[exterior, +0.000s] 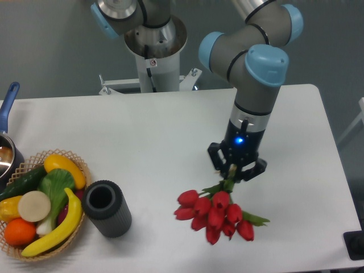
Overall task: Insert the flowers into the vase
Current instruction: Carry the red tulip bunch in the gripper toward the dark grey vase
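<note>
You have one bunch of flowers (213, 213) here: about ten red tulip buds on green stems, hanging heads-down from the gripper (234, 170). The fingers are closed on the stems, with the buds fanned out just below them, over the white worktop (159, 136) right of centre.

You have one vase (106, 207), dark grey and ribbed, standing near the front left of the worktop with its round mouth facing up. Its inside looks dark, and nothing shows in it. It is well apart from the flowers, to their left.

Just beside the vase, on its left, sits one round wicker basket (79, 165). In it you can count one yellow banana, one yellow pepper-like vegetable, one orange, one dark green cucumber, one leafy green vegetable, one pale round slice and another yellow piece at the left edge. At the far left edge you see part of one pot (7, 156) with a blue handle.
</note>
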Tool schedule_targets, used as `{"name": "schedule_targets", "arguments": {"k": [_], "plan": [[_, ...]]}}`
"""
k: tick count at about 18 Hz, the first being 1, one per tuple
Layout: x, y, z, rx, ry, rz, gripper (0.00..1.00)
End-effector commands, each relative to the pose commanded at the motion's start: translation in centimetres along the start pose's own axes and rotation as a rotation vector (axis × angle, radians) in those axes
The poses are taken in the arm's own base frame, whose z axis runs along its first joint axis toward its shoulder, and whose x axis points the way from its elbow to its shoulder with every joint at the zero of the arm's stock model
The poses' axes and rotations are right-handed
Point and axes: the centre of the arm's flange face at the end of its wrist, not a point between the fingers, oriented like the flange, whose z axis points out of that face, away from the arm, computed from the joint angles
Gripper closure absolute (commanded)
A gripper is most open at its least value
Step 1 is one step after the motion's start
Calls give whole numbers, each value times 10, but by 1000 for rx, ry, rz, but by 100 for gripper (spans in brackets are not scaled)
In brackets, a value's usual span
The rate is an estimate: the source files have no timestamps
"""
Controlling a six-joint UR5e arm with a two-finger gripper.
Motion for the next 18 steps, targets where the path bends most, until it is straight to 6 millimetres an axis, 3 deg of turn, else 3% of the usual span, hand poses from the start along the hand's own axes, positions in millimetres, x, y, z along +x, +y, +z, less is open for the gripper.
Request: {"name": "schedule_targets", "arguments": {"k": [6, 12, 18], "plan": [[33, -53, -5, 247, 81, 37, 100], [50, -74, -20, 436, 254, 70, 100], [71, -90, -19, 558, 368, 165, 100]]}}
